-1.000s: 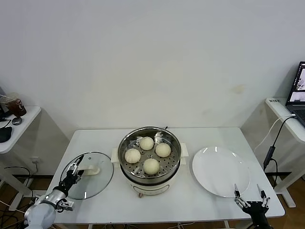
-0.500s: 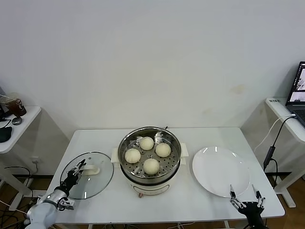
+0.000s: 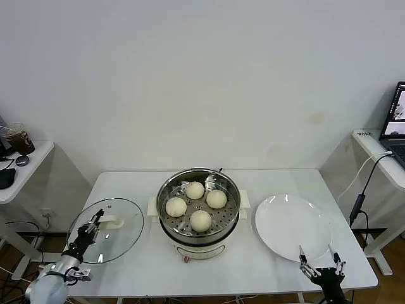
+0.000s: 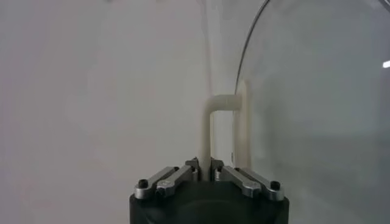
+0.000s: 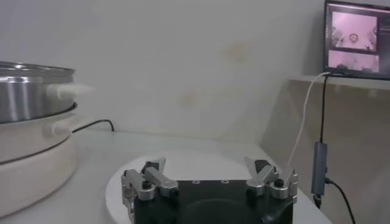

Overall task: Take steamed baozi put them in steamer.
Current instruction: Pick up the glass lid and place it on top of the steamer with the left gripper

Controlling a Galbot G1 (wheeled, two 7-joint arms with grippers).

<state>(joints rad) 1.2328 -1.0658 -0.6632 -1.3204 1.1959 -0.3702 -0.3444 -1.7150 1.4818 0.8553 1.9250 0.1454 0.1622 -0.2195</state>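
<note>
Several cream-white baozi [image 3: 200, 220] lie on the perforated tray inside the shiny steel steamer [image 3: 166, 193] at the table's middle. My left gripper [image 3: 95, 221] is shut on the white handle [image 4: 207, 131] of the round glass lid [image 3: 107, 237], which is tilted up off the table at the left. My right gripper [image 3: 317, 265] is open and empty at the table's front right edge, just in front of the plate; the wrist view shows its fingers [image 5: 149, 176] spread wide.
A flat white plate [image 3: 292, 226] lies bare to the right of the steamer, also in the right wrist view [image 5: 183, 161]. The steamer's side [image 5: 27, 131] shows there too. Side desks stand far left and far right, with a laptop [image 5: 356, 39] on the right one.
The left gripper has raised and tilted the glass lid by its handle, shifting it left. The right gripper has drifted slightly left along the front edge, staying open.
</note>
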